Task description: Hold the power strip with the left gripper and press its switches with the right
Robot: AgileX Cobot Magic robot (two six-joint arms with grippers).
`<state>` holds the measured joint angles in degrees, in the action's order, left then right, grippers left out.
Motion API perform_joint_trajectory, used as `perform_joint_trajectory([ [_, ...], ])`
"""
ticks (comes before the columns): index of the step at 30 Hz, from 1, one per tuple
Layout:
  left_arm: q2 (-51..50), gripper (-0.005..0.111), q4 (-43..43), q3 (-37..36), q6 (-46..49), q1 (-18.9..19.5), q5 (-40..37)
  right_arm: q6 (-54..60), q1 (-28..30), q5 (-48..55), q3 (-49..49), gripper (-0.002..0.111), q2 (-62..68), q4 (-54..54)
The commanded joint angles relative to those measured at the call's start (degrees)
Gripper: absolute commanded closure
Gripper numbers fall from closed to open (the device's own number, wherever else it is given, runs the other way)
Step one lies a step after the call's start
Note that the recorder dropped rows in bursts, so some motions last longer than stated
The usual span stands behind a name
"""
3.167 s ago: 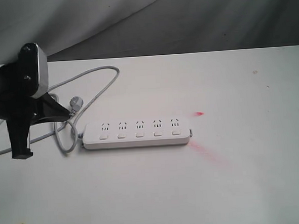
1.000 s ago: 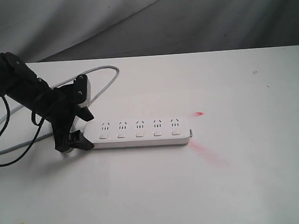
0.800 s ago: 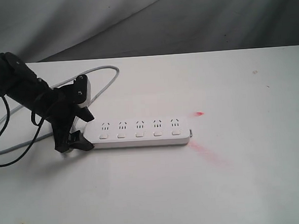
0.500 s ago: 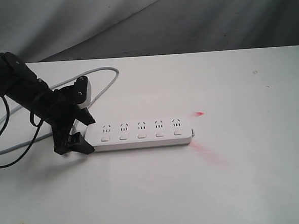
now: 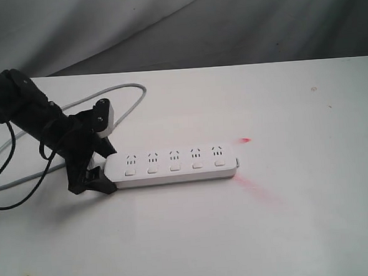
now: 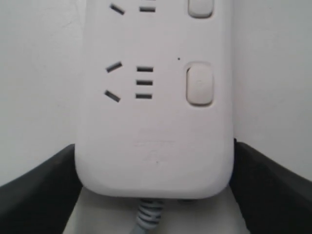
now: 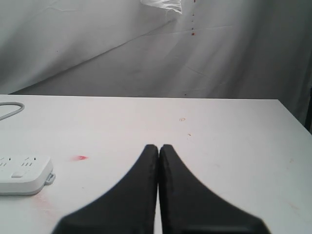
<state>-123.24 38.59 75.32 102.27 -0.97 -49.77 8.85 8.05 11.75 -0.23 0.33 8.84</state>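
The white power strip (image 5: 173,165) lies lengthwise on the white table, its five switches (image 5: 173,168) in a row along the near side. My left gripper (image 5: 103,166) is closing on the strip's cord end, one black jaw on each long side. In the left wrist view the fingers (image 6: 41,190) are at both flanks of the power strip (image 6: 156,122), with the nearest switch (image 6: 200,84) and the cord (image 6: 148,217) showing. My right gripper (image 7: 159,148) is shut on nothing above the table, well away from the power strip's far end (image 7: 22,173). It is outside the exterior view.
The grey cord (image 5: 122,92) loops behind the strip toward the table's left edge. A small red mark (image 5: 245,140) lies just past the strip's right end, with a pink smear (image 5: 256,188) nearer. A grey cloth backdrop (image 5: 227,23) hangs behind the table.
The left gripper came in from the left, dropped to the strip's cord end and is closing on it. The strip has shifted slightly to the right. The right gripper stays out of the exterior view.
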Motion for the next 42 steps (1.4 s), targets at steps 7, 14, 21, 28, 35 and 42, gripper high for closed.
perform_joint_trajectory([
  [7,-0.36,0.039,1.54,0.15,-0.51,-0.35,-0.81,-0.26,0.53,-0.58,0.23,0.108,-0.33,-0.38],
  [14,-0.36,0.039,1.54,0.15,-0.51,-0.35,-1.64,-0.26,0.53,-0.58,0.23,0.108,-0.33,-0.38],
  [21,-0.36,0.039,1.54,0.15,-0.37,-0.35,-1.51,-0.26,0.53,-0.58,0.23,0.108,-0.33,-0.38],
  [28,-0.36,0.039,1.54,0.15,0.06,-0.35,-1.49,-0.26,0.53,-0.58,0.23,0.108,-0.33,-0.38],
  [35,-0.36,0.039,1.54,0.15,0.06,-0.35,-1.49,-0.26,0.53,-0.58,0.23,0.108,-0.33,-0.38],
  [42,-0.36,0.039,1.54,0.15,-0.05,-0.35,-1.49,-0.38,0.53,-0.58,0.23,0.108,-0.33,-0.38],
])
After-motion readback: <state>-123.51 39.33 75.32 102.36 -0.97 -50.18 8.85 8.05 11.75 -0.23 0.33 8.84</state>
